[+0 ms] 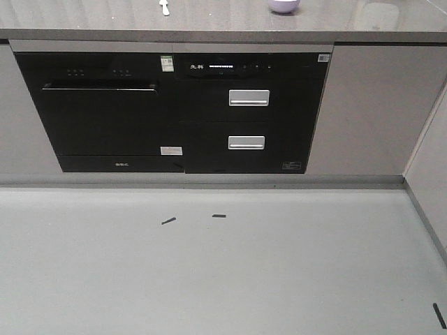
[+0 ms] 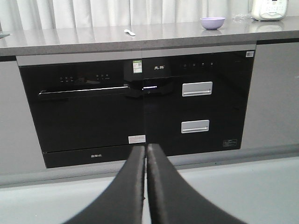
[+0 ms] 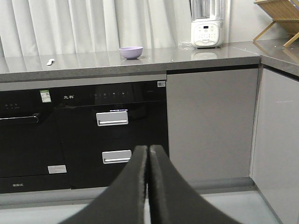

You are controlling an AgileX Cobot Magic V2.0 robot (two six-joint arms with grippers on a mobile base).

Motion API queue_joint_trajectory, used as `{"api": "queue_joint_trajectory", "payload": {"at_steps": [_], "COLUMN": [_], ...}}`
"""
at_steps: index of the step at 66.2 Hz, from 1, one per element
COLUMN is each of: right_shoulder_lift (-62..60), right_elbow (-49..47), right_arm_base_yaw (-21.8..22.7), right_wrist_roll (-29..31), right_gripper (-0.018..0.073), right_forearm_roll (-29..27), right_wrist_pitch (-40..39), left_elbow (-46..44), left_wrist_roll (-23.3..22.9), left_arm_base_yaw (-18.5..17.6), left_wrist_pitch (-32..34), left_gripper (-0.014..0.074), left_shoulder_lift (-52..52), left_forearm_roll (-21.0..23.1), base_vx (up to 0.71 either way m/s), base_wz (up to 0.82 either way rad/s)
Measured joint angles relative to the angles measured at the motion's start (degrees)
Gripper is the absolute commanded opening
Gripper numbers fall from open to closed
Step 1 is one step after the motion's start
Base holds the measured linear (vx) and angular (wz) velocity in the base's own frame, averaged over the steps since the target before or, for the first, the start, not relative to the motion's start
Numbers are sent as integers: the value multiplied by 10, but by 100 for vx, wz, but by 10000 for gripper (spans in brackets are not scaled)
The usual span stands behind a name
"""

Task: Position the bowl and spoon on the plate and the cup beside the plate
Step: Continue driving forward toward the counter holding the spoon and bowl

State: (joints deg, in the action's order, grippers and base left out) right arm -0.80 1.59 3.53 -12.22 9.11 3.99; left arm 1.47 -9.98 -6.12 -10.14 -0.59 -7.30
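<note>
The purple bowl (image 1: 284,5) (image 2: 212,23) (image 3: 131,52) sits on the grey countertop (image 1: 223,24), right of centre. A small pale spoon (image 1: 164,8) (image 2: 129,32) (image 3: 50,61) lies on the same counter to the bowl's left. Plate and cup are out of view. My left gripper (image 2: 145,147) is shut and empty, in front of the black appliance, a little above counter height. In the right wrist view my right gripper (image 3: 148,147) hangs shut and empty too, above counter height.
Black built-in appliances (image 1: 174,112) with two silver drawer handles (image 1: 248,98) fill the cabinet front. A white blender (image 3: 206,23) stands at the counter's right end, a wooden rack (image 3: 280,14) beyond it. A grey cabinet wall (image 3: 280,140) closes the right side. Grey floor (image 1: 209,265) lies in front.
</note>
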Motion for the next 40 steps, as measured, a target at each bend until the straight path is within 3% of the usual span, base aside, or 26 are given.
{"api": "queue_joint_trajectory", "payload": {"at_steps": [40], "right_shoulder_lift": [0], "right_elbow": [0], "right_arm_base_yaw": [0], "right_wrist_roll": [0], "right_gripper": [-3], "right_forearm_roll": [0], "right_wrist_pitch": [0], "left_elbow": [0], "left_wrist_roll": [0], "left_arm_base_yaw": [0], "left_wrist_pitch": [0], "left_gripper": [-6], "left_shoulder_lift": [0], "left_forearm_roll": [0], "base_vx": [14], "base_wz": [4]}}
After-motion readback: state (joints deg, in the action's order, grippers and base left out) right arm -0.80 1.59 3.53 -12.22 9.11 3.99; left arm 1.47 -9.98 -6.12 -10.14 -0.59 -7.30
